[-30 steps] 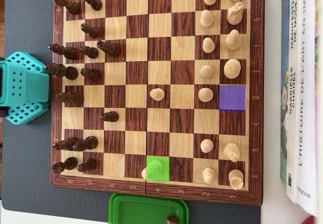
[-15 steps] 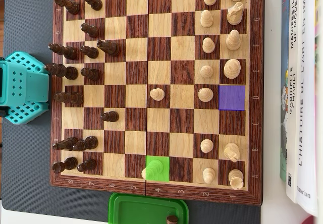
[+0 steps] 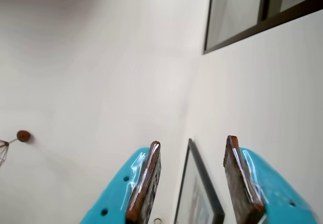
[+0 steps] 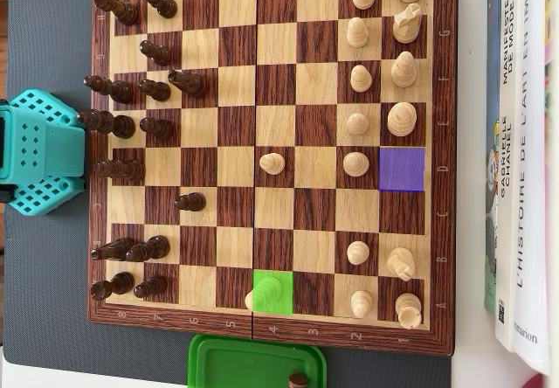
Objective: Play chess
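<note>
White wall and a framed picture are all your wrist view shows, so the gripper (image 3: pixel 192 183) is aimed off the chessboard (image 4: pixel 271 336), fingers slightly open with nothing between them. You've got one green square (image 4: pixel 272 290) at the bottom edge half hiding a light piece (image 4: pixel 251 300), one purple square (image 4: pixel 402 169) near the right edge. The dark pieces sit crowded by the left edge, so a low reach could topple them.

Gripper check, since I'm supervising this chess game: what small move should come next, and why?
Probably swing the gripper down toward the board. The wrist view shows open, empty jaws facing a wall, while a light piece sits by the green square, apparently marked for play.
</note>
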